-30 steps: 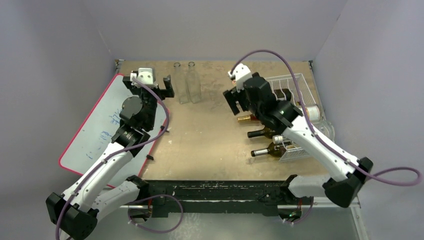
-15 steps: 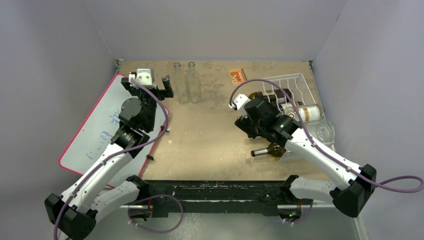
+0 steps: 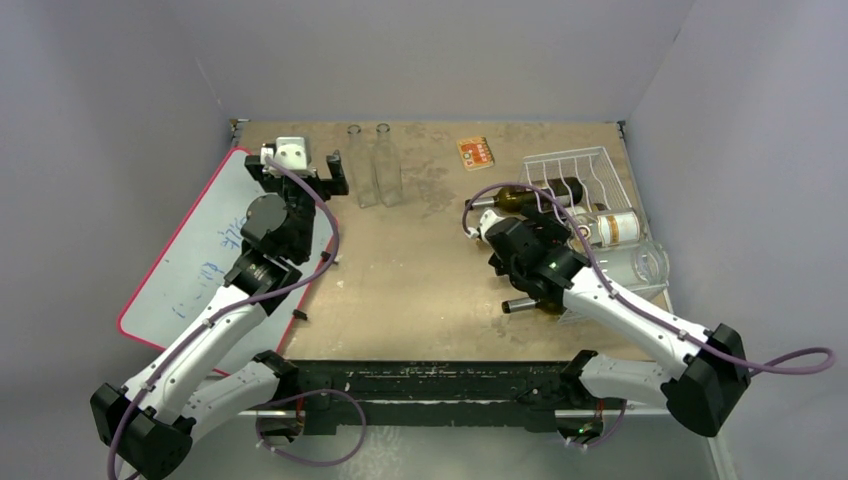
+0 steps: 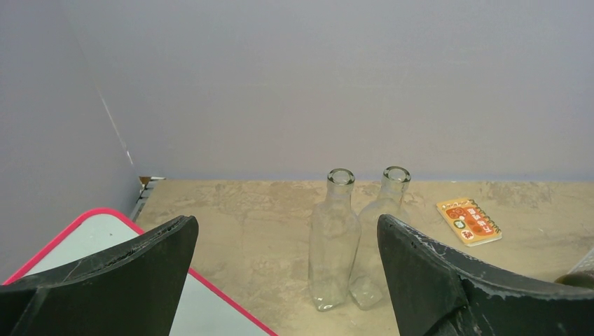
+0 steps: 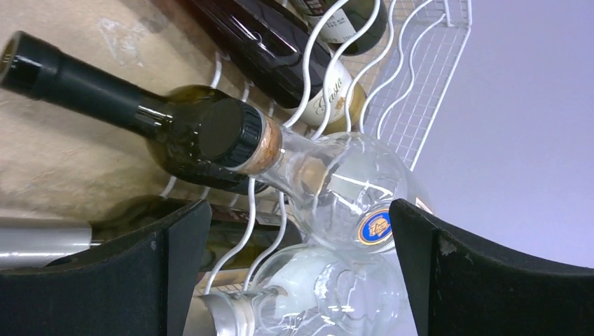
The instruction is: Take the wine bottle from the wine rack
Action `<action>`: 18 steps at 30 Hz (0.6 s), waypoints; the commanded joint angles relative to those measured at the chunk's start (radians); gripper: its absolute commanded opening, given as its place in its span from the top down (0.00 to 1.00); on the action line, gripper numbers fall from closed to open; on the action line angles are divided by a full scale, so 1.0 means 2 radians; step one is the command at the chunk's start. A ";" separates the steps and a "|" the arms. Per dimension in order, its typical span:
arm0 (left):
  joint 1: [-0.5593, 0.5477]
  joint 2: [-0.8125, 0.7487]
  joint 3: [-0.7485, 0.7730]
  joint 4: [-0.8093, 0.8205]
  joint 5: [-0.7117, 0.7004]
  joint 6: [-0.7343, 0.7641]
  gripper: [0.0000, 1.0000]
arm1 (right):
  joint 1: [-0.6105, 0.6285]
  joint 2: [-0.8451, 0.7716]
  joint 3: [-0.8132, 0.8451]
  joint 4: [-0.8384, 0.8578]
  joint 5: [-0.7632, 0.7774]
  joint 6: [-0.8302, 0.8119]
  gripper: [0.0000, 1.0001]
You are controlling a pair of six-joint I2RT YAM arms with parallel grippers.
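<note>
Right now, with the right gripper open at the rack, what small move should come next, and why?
Probably ease the right gripper forward until it straddles the corked neck of the clear bottle, then close. The jaws stand open, nothing is held, and that neck pokes out of the rack just ahead of them.

Left arm (image 3: 215, 330) forward, right arm (image 3: 625, 312) low (wrist down), left pincer (image 4: 286, 227) and right pincer (image 5: 300, 210) both wide apart.
</note>
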 commanded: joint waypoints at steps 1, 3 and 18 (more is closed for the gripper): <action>-0.004 -0.002 0.009 0.025 -0.007 0.014 0.00 | 0.003 0.027 -0.004 0.038 0.063 -0.033 0.01; -0.005 -0.002 0.008 0.027 -0.011 0.016 0.00 | 0.003 0.039 -0.007 0.046 0.066 -0.043 0.02; -0.006 -0.002 0.007 0.030 -0.012 0.016 0.00 | 0.004 0.100 -0.014 0.082 0.099 -0.057 0.18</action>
